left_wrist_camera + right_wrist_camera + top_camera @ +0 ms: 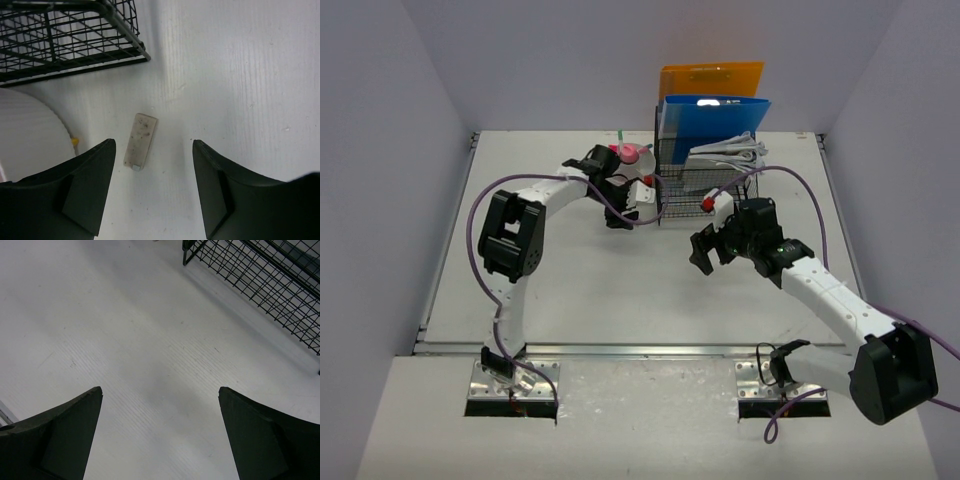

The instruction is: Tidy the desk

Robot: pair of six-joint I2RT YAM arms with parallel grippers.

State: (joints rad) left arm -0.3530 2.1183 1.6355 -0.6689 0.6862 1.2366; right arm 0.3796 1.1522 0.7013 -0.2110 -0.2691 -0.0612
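Observation:
The white desk (pixel 580 290) lies between pale lavender walls. A small beige speckled block (pixel 140 141) lies flat on it in the left wrist view, just beyond my left gripper (pixel 154 145) and nearer its left finger. That gripper (pixel 620 212) is open with nothing between its fingers and hangs low by the front left corner of a black wire basket (pixel 705 180). My right gripper (pixel 705 250) is wide open over bare desk in front of the basket, and in its wrist view (pixel 160 390) nothing sits between the fingers.
The wire basket (pixel 75 45) holds a blue folder (pixel 715 120), an orange folder (pixel 710 78) and white items. A pink object (pixel 630 152) stands left of it. A white ribbed round thing (pixel 25 135) sits left of the block. A metal rail (pixel 620 350) edges the near side.

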